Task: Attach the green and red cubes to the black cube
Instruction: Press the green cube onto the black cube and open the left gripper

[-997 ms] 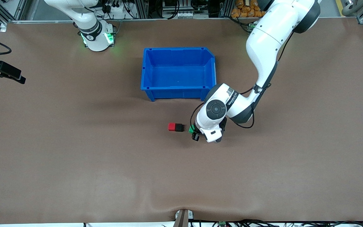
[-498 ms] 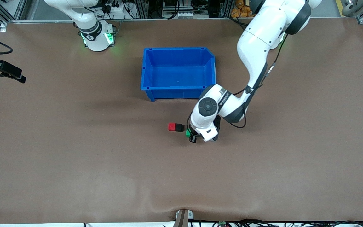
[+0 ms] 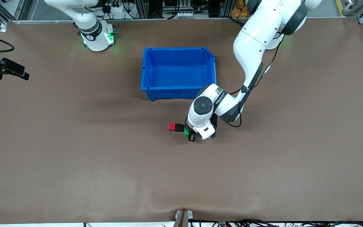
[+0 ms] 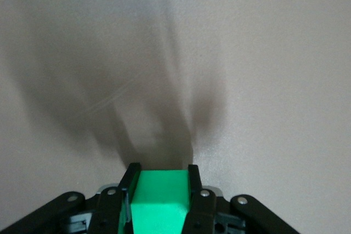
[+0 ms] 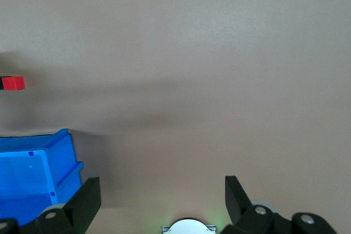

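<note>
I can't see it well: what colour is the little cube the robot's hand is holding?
Bright green. The cube shows best in the left wrist view, clamped in the left gripper.

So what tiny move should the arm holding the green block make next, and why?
Probably a short slide toward the small matte black cube. The left gripper is shut on the small bright green cube, just beside the black one, whose other face already touches the small bright red cube. The right gripper waits, open.

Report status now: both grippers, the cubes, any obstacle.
Left gripper shut on green cube, beside black cube. Red cube touches black cube. Right gripper open, waiting. No obstacle seen.
</note>
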Controlling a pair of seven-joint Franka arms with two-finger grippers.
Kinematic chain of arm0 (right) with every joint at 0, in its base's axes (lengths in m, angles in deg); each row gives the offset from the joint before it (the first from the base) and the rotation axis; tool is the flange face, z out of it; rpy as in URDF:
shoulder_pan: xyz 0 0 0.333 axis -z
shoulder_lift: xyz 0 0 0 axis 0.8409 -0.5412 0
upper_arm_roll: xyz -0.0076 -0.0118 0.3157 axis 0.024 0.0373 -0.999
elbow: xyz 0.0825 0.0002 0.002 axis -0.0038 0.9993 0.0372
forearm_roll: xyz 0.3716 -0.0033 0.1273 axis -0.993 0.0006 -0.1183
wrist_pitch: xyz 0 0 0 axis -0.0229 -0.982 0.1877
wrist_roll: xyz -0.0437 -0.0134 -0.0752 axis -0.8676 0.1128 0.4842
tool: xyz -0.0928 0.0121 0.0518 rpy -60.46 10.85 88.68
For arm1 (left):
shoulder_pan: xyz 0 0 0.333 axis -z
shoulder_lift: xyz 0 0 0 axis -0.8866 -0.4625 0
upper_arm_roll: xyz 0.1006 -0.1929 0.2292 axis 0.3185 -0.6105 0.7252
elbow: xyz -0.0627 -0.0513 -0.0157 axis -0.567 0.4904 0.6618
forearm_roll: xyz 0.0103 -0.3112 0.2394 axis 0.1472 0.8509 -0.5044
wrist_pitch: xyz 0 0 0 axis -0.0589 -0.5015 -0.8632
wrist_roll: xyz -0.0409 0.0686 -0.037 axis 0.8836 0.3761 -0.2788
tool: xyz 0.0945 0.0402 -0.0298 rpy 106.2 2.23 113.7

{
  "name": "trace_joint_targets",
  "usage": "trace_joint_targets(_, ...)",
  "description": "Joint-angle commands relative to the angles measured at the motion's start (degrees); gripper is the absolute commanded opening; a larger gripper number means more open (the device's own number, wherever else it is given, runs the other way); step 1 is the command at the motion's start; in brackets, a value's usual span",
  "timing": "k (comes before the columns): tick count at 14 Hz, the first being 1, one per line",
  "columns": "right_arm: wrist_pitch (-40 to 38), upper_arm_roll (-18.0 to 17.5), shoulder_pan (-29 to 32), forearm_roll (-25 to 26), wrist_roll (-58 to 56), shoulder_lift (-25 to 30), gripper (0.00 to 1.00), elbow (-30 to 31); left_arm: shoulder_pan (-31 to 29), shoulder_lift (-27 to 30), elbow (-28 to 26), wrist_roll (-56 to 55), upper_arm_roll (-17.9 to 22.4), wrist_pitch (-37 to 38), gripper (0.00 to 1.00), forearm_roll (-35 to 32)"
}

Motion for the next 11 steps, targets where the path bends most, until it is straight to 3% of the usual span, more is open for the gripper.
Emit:
trace_joint_targets(1, -0.89, 0.22, -0.48, -0.77, -0.14, 0.35, 1.0, -0.45, 1.29, -0.74, 1.29, -2.05, 0.56, 0.5, 0.0, 1.01)
trace_joint_targets(11, -0.8, 0.13, -0.22, -0.69, -0.32, 0.26, 1.0, -0.54, 2.0, -0.65, 0.76, -3.37, 0.56, 1.55, 0.0, 3.39)
